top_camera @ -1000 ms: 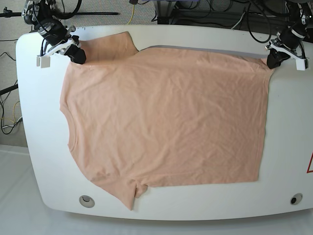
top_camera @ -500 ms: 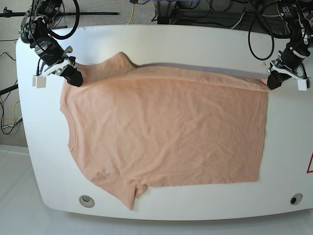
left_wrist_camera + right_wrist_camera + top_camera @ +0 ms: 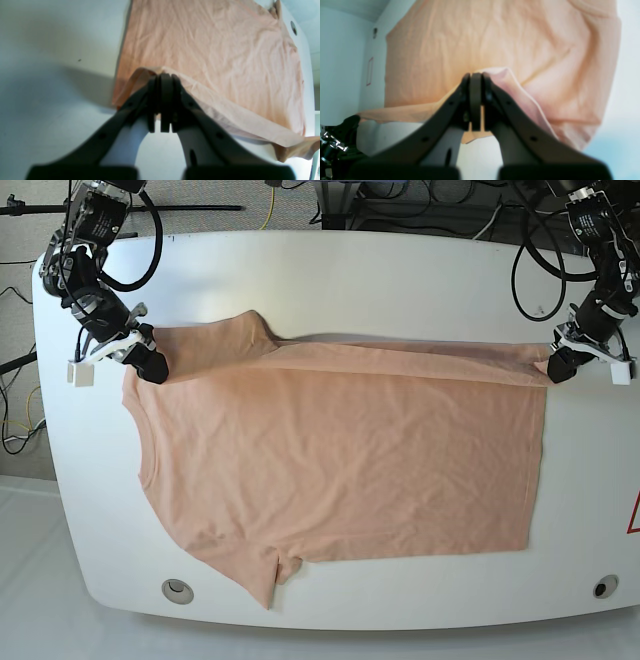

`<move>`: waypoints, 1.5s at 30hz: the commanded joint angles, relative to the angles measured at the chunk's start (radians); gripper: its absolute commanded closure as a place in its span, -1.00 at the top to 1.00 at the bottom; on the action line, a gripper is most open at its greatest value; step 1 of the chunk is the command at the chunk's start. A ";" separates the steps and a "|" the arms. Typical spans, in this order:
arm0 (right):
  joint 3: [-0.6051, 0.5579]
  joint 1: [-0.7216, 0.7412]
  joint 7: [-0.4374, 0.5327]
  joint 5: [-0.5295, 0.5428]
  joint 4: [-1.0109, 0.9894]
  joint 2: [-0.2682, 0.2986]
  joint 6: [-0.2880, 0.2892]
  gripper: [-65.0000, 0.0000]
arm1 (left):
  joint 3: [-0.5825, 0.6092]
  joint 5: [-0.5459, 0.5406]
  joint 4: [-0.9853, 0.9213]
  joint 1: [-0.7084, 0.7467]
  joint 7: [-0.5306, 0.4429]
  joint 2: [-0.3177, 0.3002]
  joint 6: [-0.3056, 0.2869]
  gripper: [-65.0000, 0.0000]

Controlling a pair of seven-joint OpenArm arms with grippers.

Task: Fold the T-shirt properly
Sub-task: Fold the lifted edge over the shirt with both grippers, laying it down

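You cannot see the pinched cloth itself in either wrist view: the dark jaws cover the spot where they meet the fabric, and their near ends are blurred. The far edge of the T-shirt (image 3: pixel 340 460) is lifted and doubled over toward you in the base view, so the strip of cloth beneath that fold is hidden, and no logo can be made out anywhere on the peach fabric. The upper parts of both arms run out of the top of the base view among the cables. The left gripper (image 3: pixel 560 366), on that view's right, is clamped shut on the far hem corner of the shirt; the left wrist view shows the cloth (image 3: pixel 212 57) draping away from the closed jaws (image 3: pixel 162 77) in a raised ridge. The right gripper (image 3: pixel 150 365), on the base view's left, is likewise closed on the shirt, at the shoulder beside the far sleeve, and in the right wrist view the fabric (image 3: pixel 495 42) bunches just beside the jaw tips (image 3: pixel 475 77). The rest of the shirt lies flat on the white table (image 3: pixel 400 280), collar toward the base view's left, hem toward its right, the near sleeve pointing at the front edge.
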 commanded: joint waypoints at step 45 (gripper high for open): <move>-0.073 0.317 0.021 0.002 -0.306 0.050 0.013 -1.00 | 0.108 0.132 -0.222 -0.322 -0.064 -0.036 0.008 -1.00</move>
